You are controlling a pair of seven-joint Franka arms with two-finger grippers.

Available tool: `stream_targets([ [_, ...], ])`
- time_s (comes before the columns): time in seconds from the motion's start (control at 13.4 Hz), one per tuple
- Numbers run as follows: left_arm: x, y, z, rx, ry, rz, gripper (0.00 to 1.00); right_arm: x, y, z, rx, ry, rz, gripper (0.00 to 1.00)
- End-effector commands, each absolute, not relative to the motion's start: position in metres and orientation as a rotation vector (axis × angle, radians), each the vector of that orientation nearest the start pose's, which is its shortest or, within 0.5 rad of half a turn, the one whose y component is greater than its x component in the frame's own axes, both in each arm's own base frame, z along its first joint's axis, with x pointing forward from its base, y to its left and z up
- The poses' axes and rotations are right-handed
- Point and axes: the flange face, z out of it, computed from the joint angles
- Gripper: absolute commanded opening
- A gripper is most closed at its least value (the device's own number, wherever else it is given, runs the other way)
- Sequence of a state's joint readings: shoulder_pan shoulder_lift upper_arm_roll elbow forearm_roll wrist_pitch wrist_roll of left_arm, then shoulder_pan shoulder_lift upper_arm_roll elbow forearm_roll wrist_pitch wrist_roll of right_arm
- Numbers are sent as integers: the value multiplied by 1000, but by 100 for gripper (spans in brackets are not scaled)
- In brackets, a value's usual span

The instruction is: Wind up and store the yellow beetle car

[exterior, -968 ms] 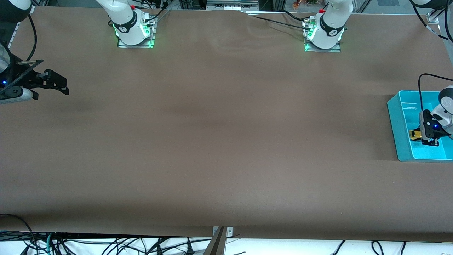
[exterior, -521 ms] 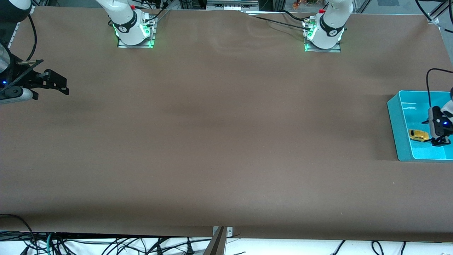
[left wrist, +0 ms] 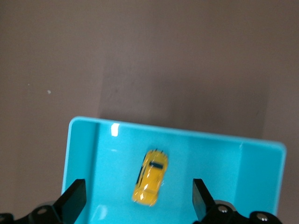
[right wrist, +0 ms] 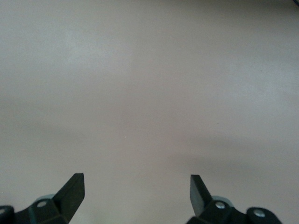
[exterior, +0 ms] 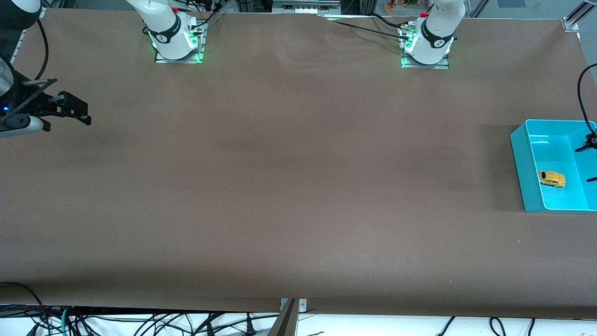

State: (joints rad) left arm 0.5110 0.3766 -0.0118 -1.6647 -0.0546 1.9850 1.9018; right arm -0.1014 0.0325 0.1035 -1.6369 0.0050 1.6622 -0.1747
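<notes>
Car (exterior: pixel 551 178) rests in bin (exterior: pixel 524 163): light, hard, slick; pinch across its sides. Left hand (left wrist: pixel 140 205) wide above it. Right hand (right wrist: pixel 137 193) wide, waiting over surface (exterior: pixel 280 186).

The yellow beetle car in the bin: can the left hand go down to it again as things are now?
Probably yes. The yellow beetle car lies alone on the floor of the open turquoise bin, and the left hand is over it with fingers open on either side of the car. Nothing stands between them.
</notes>
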Motion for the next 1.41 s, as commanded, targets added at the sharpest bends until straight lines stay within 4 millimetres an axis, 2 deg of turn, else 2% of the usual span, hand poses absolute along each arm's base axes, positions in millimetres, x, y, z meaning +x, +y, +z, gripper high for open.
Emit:
stream_targets([
  [0.0,579,255,407,-2781,1766,22,100,572,1,588,-3108,-273,9,100],
  [0.22,595,181,439,-2929,1476,61,100,572,1,588,-3108,-273,11,100],
  [0.45,607,119,458,-2992,1291,54,100,572,0,588,-3108,-268,9,100],
  [0.52,609,91,472,-3007,1236,27,100,572,0,588,-3109,-268,6,100],
  [0.67,605,37,497,-3050,1094,27,100,572,0,588,-3109,-268,6,100],
  [0.89,587,-39,535,-3138,740,37,100,572,0,588,-3109,-268,6,100],
  [1.04,579,-64,553,-3194,476,95,100,572,0,588,-3109,-268,6,100],
  [1.19,570,-89,570,-3193,419,136,100,572,0,588,-3109,-268,6,100],
  [1.34,566,-89,583,-3193,393,140,100,572,0,588,-3109,-268,6,100],
])
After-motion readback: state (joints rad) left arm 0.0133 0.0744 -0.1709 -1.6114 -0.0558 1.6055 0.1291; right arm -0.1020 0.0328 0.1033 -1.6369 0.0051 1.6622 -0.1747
